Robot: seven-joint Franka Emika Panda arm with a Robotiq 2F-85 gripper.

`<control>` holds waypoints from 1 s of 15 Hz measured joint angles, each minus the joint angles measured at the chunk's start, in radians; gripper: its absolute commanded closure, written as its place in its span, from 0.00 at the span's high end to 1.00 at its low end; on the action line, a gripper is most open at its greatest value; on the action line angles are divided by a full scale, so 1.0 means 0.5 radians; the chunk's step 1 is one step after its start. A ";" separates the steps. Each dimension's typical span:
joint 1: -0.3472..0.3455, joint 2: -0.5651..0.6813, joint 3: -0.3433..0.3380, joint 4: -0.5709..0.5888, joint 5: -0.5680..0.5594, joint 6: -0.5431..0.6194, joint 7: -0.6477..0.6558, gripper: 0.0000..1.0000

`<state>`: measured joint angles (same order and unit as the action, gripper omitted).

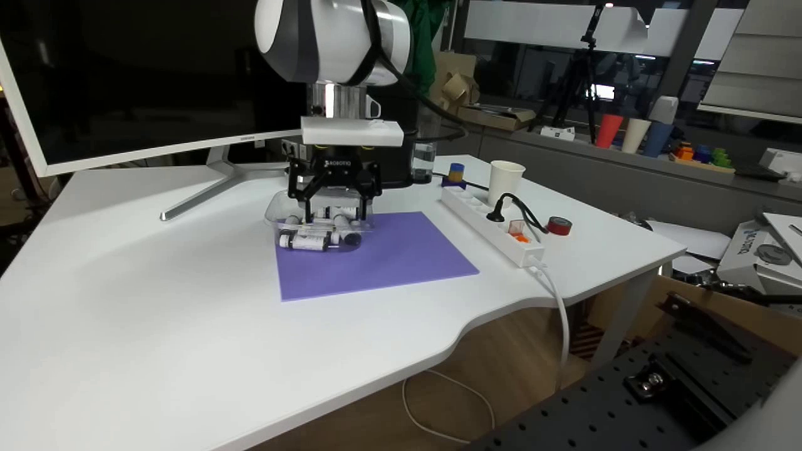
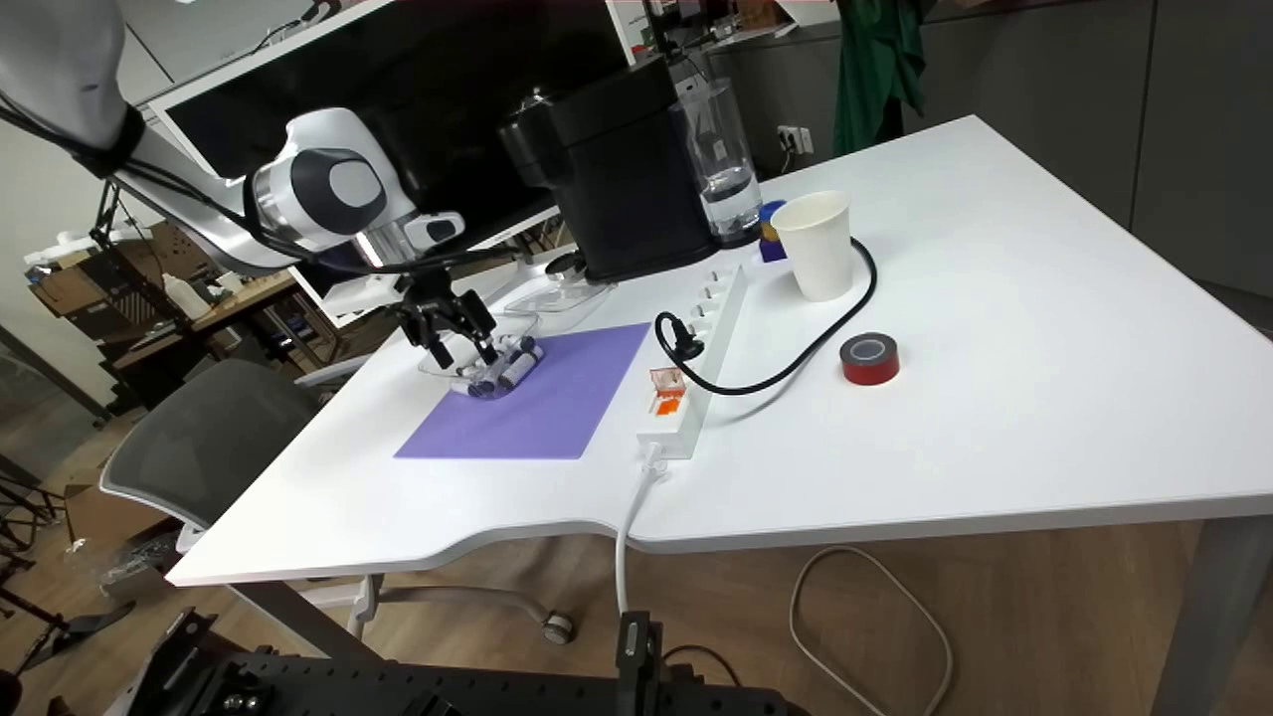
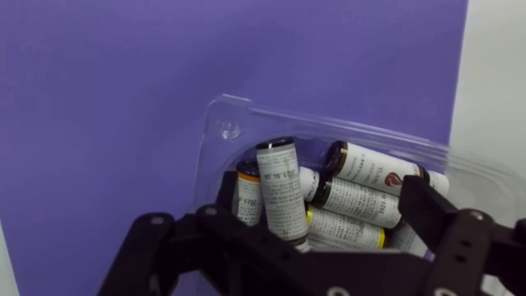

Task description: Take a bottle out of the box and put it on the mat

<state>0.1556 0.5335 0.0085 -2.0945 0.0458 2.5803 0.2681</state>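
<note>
Wrist view: your pincer (image 3: 320, 181) gapes wide and empty; the grey-banded bottle (image 3: 282, 191) lies in the clear box (image 3: 353, 128), which both exterior views put on the far left corner of the purple mat (image 3: 123, 102). Probably light, stiff and breakable, it wants your gentle pinch mid-label. White label, dark end.

Tabletop (image 1: 188, 313) bright in both exterior views, wrist view dim, mat (image 3: 185, 78) softly shadowed, end effector (image 3: 318, 195) blurred
</note>
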 measured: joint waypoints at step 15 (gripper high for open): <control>-0.083 0.097 0.050 0.013 0.043 0.144 -0.175 0.19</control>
<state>0.1142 0.5822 0.0335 -2.0878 0.0674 2.6523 0.1808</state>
